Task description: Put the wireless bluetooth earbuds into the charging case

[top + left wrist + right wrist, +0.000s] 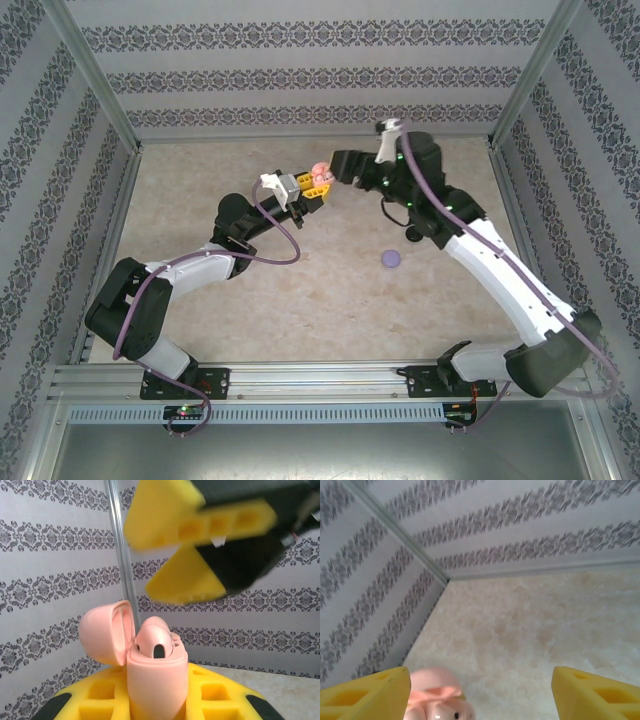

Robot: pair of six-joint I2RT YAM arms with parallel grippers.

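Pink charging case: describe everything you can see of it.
The pink charging case is rounded, glossy plastic, standing upright with its hinged lid open and tilted to the left. A pink earbud sits in its well. The left pincer clamps its lower body. The open right pincer hovers just above, not touching.

The right gripper shows its 2 yellow fingertips in the lower left and lower right corners, set wide apart. A blurred pink charging case sits at the bottom edge, just beside the lower-left fingertip. Beyond it the beige table meets 2 patterned walls at a metal post in the upper left.
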